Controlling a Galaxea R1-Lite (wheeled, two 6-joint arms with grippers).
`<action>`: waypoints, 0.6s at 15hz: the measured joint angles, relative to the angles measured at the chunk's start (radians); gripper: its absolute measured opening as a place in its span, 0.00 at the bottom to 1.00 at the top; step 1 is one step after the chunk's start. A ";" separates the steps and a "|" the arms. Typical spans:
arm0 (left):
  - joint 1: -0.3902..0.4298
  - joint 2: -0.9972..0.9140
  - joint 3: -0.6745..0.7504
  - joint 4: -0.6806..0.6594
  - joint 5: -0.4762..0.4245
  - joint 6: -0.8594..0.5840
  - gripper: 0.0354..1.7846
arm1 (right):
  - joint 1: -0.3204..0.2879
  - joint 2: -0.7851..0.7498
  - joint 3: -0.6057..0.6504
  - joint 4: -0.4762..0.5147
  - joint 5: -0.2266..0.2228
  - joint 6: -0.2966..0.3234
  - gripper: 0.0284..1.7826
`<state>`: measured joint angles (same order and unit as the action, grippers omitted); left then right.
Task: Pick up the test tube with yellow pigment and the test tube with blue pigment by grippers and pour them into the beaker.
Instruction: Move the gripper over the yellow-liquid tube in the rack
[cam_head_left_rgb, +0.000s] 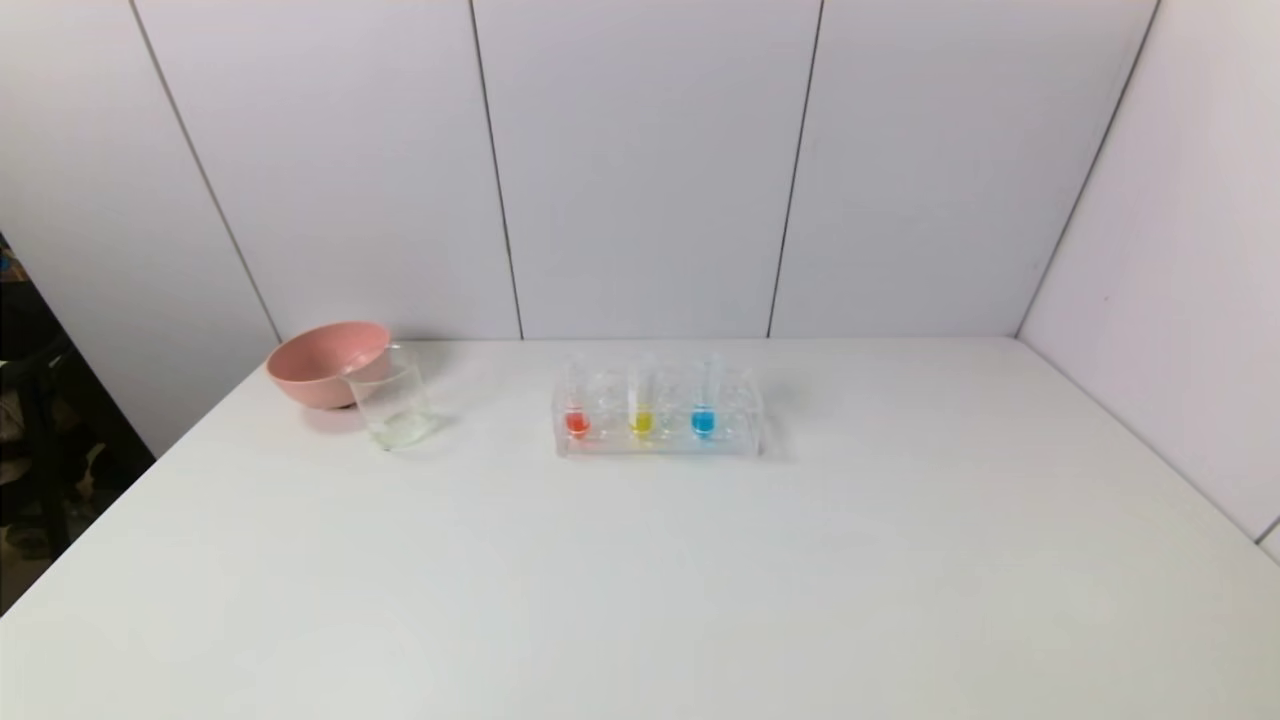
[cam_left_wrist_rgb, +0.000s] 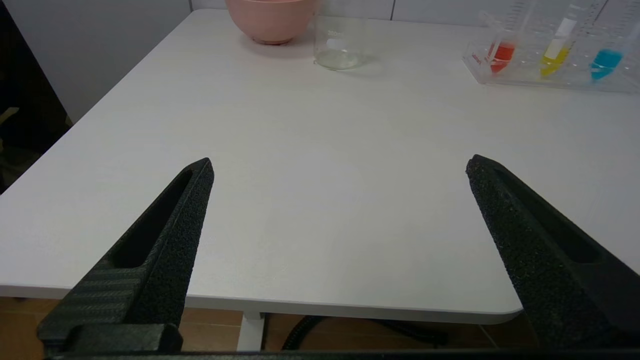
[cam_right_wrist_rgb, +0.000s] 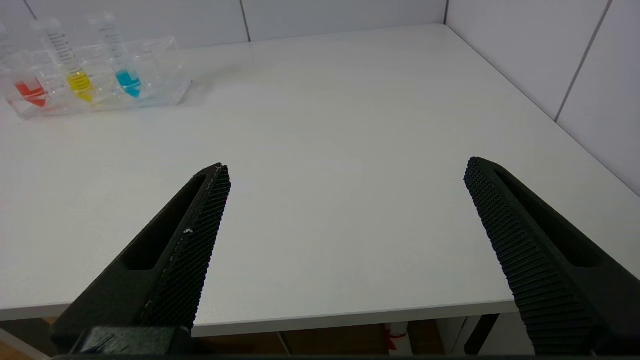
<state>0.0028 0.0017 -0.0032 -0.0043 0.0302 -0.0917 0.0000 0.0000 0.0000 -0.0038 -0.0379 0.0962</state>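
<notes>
On the white table (cam_head_left_rgb: 640, 580), going from the left, a pink bowl (cam_head_left_rgb: 327, 362) sits near the back wall, and the beaker (cam_head_left_rgb: 392, 405) stands just in front of it on its right side, so close that the two overlap in the head view; whether they touch cannot be told. The beaker is upright, with only a faint clear trace at its bottom.

Further right, near the middle of the table, a clear tube rack (cam_head_left_rgb: 657, 420) holds three upright tubes in a row. The tube with red pigment (cam_head_left_rgb: 577, 418) is at the left, the test tube with yellow pigment (cam_head_left_rgb: 641, 415) in the middle, and the test tube with blue pigment (cam_head_left_rgb: 704, 415) at the right.

Neither arm shows in the head view. The left gripper (cam_left_wrist_rgb: 339, 167) hangs over the near left edge of the table, its fingers (cam_left_wrist_rgb: 175, 235) spread wide with nothing between them; the beaker and the rack lie well ahead of it, the rack off to its right. The right gripper (cam_right_wrist_rgb: 346, 167) hangs over the near right edge, its fingers (cam_right_wrist_rgb: 190, 240) likewise spread wide and empty, with the rack well ahead and to its left.
</notes>
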 joint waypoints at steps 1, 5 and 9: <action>-0.001 0.000 0.000 0.000 0.000 0.000 0.99 | 0.000 0.000 0.000 0.000 0.000 0.000 0.96; -0.003 0.000 0.000 0.000 0.000 0.001 0.99 | 0.000 0.000 0.000 0.000 0.000 0.000 0.96; -0.004 0.000 0.000 0.000 0.000 0.001 0.99 | 0.000 0.000 0.000 0.000 0.000 0.000 0.96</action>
<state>-0.0009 0.0017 -0.0032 -0.0043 0.0302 -0.0909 0.0000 0.0000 0.0000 -0.0038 -0.0383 0.0962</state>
